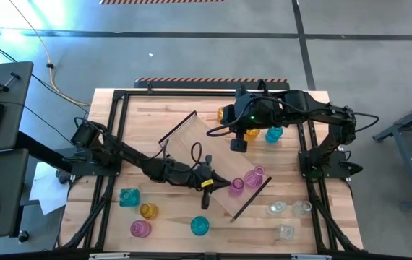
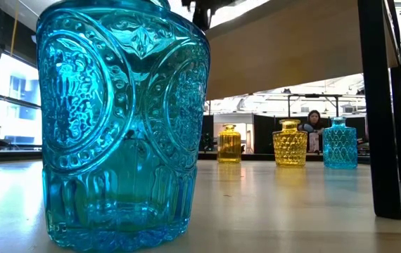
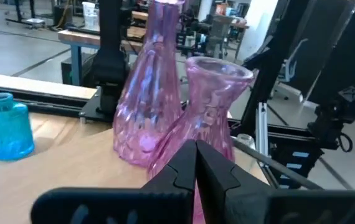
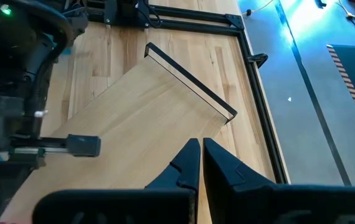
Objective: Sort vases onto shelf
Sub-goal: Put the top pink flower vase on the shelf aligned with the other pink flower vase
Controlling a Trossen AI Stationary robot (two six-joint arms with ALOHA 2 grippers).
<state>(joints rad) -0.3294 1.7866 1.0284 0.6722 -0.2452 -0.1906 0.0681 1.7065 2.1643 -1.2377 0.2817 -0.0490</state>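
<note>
Directly ahead of the left arm's closed fingers stands a pink vase, on the shelf.

The high view looked straight down on the whole table. The low view sat at tabletop level, very near a blue vase filling its left half. Both wrist views shared the shelf with the high view.

The left arm stretches low across the shelf, its left claw at the shelf's near end, fingers pressed together. The right arm bends in beside the middle of the shelf's back right long edge, its right claw pointing down, fingers closed.
</note>
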